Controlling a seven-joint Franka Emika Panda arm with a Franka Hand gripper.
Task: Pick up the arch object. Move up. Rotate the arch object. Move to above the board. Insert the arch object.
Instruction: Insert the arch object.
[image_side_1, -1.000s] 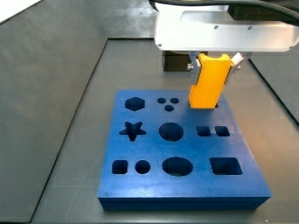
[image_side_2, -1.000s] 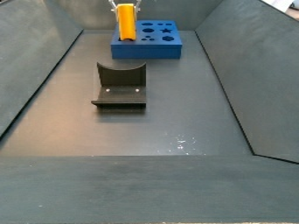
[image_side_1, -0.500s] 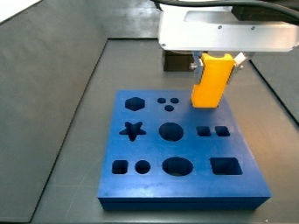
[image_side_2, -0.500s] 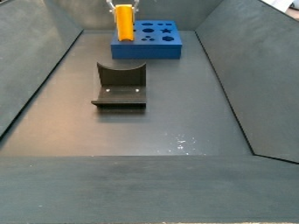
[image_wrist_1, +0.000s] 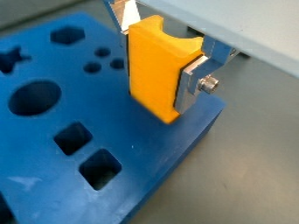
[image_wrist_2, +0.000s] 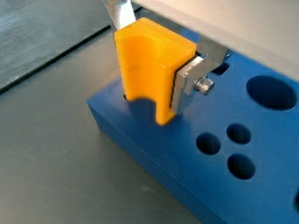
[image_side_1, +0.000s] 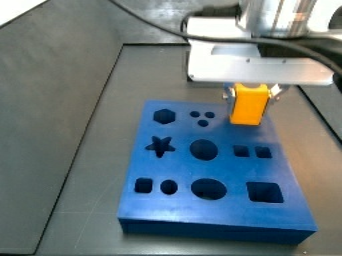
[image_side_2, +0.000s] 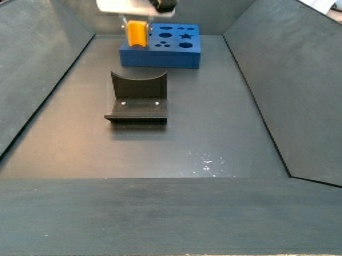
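Observation:
The arch object (image_side_1: 247, 106) is a bright yellow-orange block held upright, and my gripper (image_side_1: 249, 98) is shut on it. Silver fingers (image_wrist_1: 193, 75) clamp its two sides in both wrist views, over the arch object (image_wrist_2: 149, 63). The board (image_side_1: 214, 172) is a thick blue slab with star, hexagon, round and square holes. The block's lower end dips into a hole in the top of the board (image_wrist_2: 198, 162), near a corner. In a side view the arch object (image_side_2: 135, 35) stands at the left end of the board (image_side_2: 171, 45).
The fixture (image_side_2: 138, 98), a dark L-shaped bracket on a base plate, stands on the floor in front of the board. Sloping grey walls (image_side_2: 40, 90) close in the dark floor on both sides.
My gripper has come down with the arch object. Less of the block shows above the board, as its lower end has sunk into the hole.

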